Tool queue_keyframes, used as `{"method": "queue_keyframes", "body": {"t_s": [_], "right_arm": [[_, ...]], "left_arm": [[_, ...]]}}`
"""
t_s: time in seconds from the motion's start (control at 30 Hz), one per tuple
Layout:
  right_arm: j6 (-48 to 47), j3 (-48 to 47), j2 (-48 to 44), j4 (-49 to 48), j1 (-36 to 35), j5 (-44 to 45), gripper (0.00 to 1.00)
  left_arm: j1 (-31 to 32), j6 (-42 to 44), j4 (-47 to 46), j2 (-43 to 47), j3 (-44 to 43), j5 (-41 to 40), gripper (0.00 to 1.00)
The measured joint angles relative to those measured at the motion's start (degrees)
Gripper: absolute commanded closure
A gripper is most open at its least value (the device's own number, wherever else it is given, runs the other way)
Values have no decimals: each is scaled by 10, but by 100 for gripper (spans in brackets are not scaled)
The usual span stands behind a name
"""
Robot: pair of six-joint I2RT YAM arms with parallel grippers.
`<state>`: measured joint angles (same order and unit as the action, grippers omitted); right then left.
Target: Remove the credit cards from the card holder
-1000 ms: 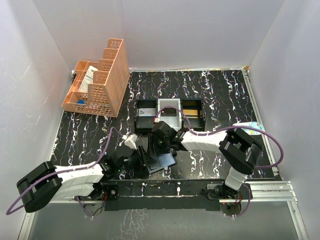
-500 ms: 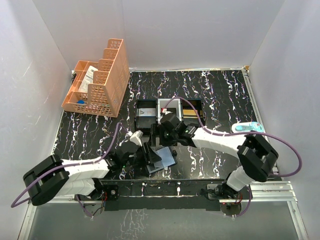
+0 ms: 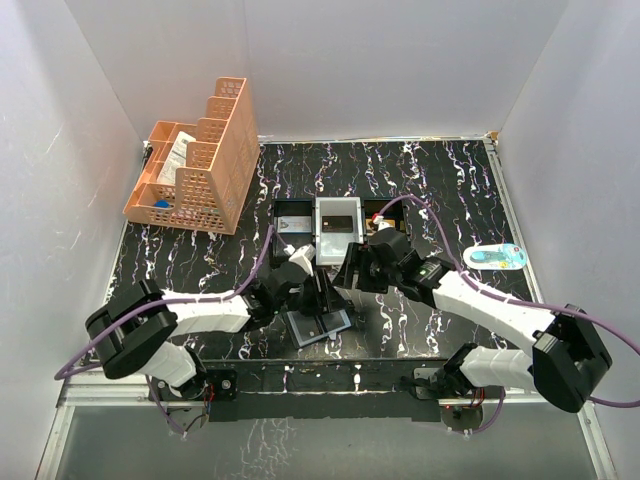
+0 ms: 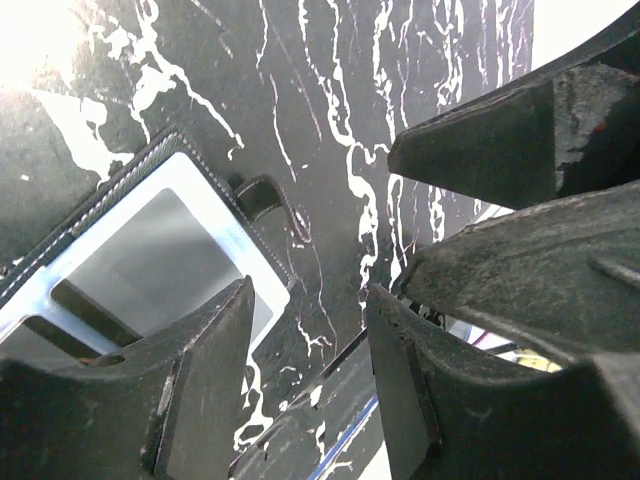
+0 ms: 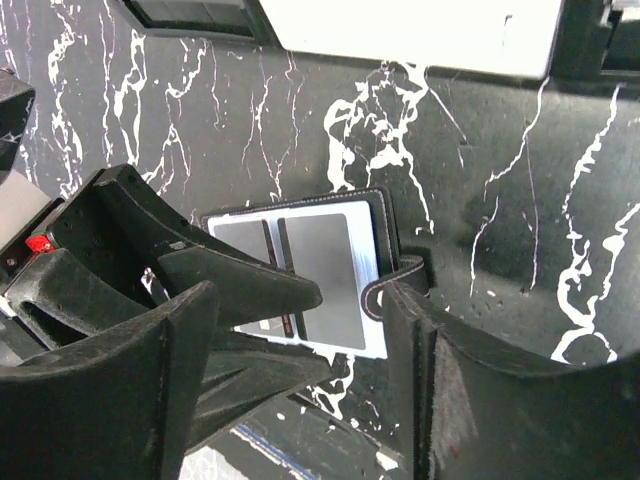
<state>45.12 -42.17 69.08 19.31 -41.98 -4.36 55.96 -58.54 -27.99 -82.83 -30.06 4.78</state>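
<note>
1. I am looking down on a black table (image 3: 440, 190) veined in white like marble. Plain white walls (image 3: 380, 60) close it in at the left, the far side and the right.
2. In the far left corner stands a peach lattice basket (image 3: 205, 165) with stepped compartments and some papers in it.
3. A black tray (image 3: 276, 222) of three compartments lies mid-table, and its middle compartment is pale.
4. A small pale-blue oval object (image 3: 495, 257) lies alone near the right edge. A metal rail (image 3: 545, 375) runs along the near edge, and purple cables (image 3: 250, 285) loop over both arms.
5. The card holder (image 3: 322, 326) lies open and flat on the marble, centred close to the near edge and just in front of the tray. Its black tab (image 5: 398, 278) juts from one side onto the table. I cannot tell whether cards sit in its pockets.
6. The left gripper (image 4: 308, 290) hangs over the holder's far edge with its fingers parted and part of the holder and table showing in the gap. I cannot tell whether it touches the holder.
7. The right gripper (image 5: 300, 295) sits just beside it, between tray and holder, spread wide and empty.
</note>
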Motion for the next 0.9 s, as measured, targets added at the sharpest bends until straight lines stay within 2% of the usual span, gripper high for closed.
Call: {"method": "queue_keyframes", "body": {"t_s": [0.13, 0.37, 0.6, 0.9], "right_arm": [[-2, 14, -12, -5, 9, -32, 55], [-4, 29, -5, -54, 11, -111, 70], [-11, 41, 61, -115, 11, -207, 71], [-29, 46, 129, -151, 11, -276, 71]], "left_arm": [[8, 1, 41, 29, 3, -11, 52], [12, 9, 140, 167, 16, -56, 55], [12, -6, 242, 209, 29, -103, 55], [12, -7, 296, 176, 16, -112, 62]]}}
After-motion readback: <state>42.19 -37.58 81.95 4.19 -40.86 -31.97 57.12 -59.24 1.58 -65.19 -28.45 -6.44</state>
